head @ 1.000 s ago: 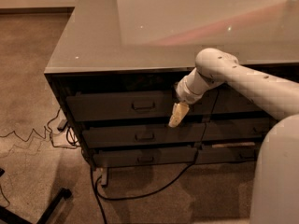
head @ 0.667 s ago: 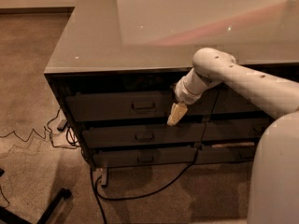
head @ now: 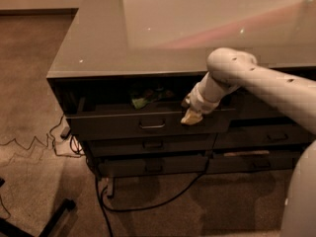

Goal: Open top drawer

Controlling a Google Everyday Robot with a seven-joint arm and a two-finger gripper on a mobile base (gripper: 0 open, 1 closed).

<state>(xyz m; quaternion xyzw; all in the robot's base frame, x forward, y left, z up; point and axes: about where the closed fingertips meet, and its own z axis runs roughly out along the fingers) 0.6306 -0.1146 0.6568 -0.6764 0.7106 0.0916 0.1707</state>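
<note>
The top drawer [head: 118, 125] is a wide dark grey drawer with a small metal pull [head: 152, 126] at its centre. It stands pulled out a short way from under the grey countertop [head: 103, 38]. Something green [head: 140, 102] lies inside it. My gripper [head: 190, 115] sits at the drawer's upper front edge, right of the pull, with its pale fingertips on the drawer front. My white arm [head: 256, 83] reaches in from the right.
Two shallower grey drawers [head: 153, 144] with like pulls sit below the top drawer, and more drawers [head: 276, 137] lie to the right. Black cables [head: 148, 201] run over the carpet below the cabinet. A dark stand leg [head: 49, 221] lies at the lower left.
The top drawer was shut earlier and is now pulled out a short way, showing its inside. My gripper is now at the drawer's top front edge.
</note>
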